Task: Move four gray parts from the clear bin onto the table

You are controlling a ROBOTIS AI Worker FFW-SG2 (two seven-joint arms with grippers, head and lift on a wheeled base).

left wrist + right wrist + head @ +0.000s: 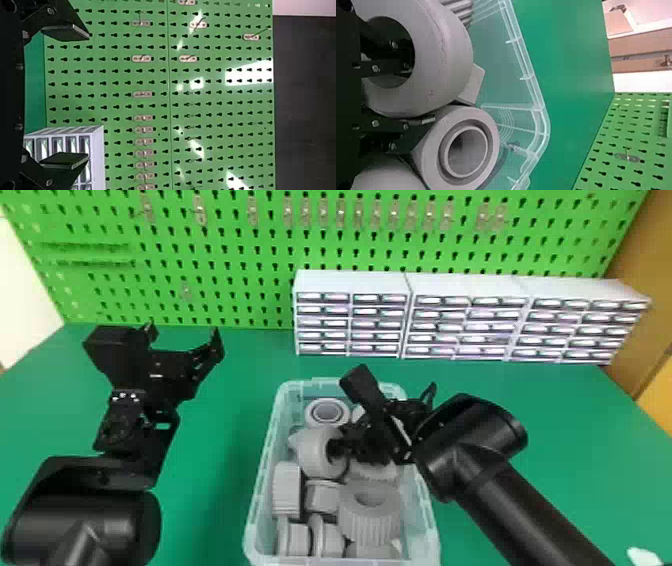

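Closest of the parts to the right wrist camera, a smooth gray ring (445, 51) fills that view's upper left, inside the clear bin (527, 77); probably light, stiff, slightly slippery, best pinched across its wall. The right gripper (422, 93) straddles that wall, parted, one finger in the bore, no firm hold evident. The left gripper (184, 330) gapes empty, upper left of the head view.

Left arm (85, 520): is showing glossy black, rounded casing; pale screws are dotting its wrist bracket (125, 405). Right arm (520, 497): is showing smooth black tubing. Left gripper (184, 330): is bearing angular black fingers (65, 33), round screws.
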